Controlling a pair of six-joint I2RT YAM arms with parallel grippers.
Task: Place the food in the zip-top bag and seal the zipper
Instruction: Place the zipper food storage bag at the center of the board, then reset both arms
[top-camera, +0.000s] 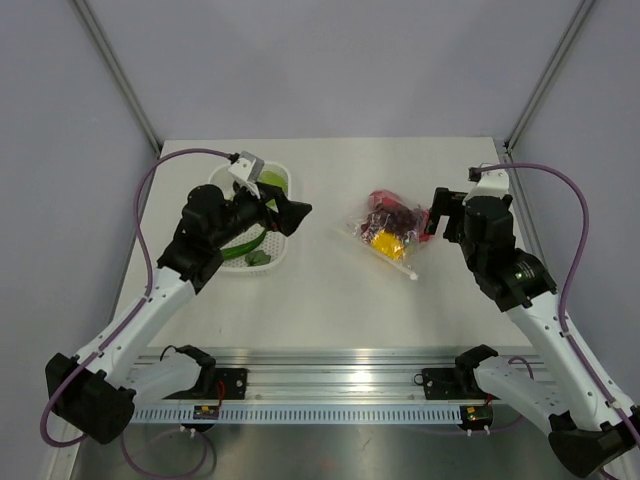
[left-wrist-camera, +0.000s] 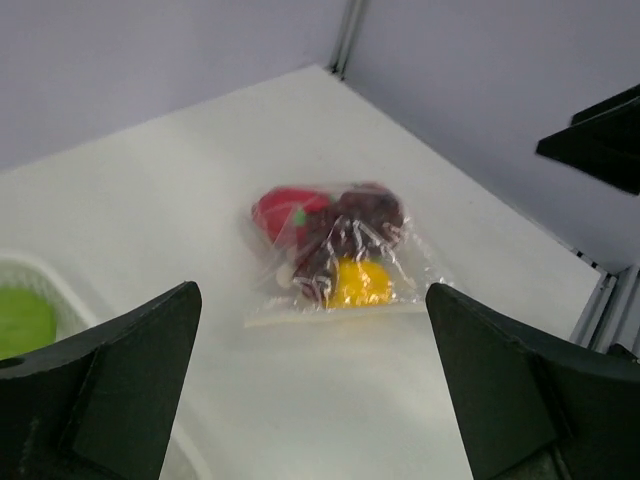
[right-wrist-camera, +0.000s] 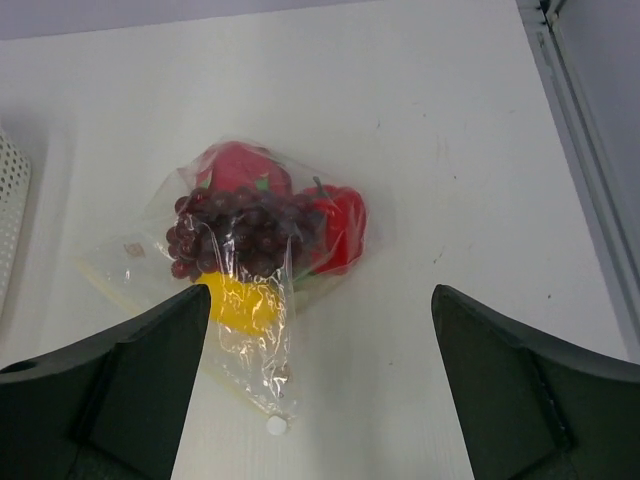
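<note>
The zip-top bag (top-camera: 385, 233) lies flat on the table right of centre. It holds a red piece (right-wrist-camera: 340, 225), a second red piece (right-wrist-camera: 240, 165), a purple grape bunch (right-wrist-camera: 245, 225) and a yellow piece (right-wrist-camera: 240, 300). Its zipper (left-wrist-camera: 330, 314) is a pale strip on the near-left edge, with a white tab (right-wrist-camera: 275, 425) at one end. I cannot tell if the strip is pressed shut. My left gripper (top-camera: 290, 215) is open and empty, left of the bag by the basket. My right gripper (top-camera: 437, 213) is open and empty, just right of the bag.
A white slotted basket (top-camera: 284, 180) stands at the left under my left wrist, with green pieces (top-camera: 258, 257) inside; one green piece (left-wrist-camera: 20, 320) shows in the left wrist view. A metal frame rail (right-wrist-camera: 580, 170) runs along the table's right edge.
</note>
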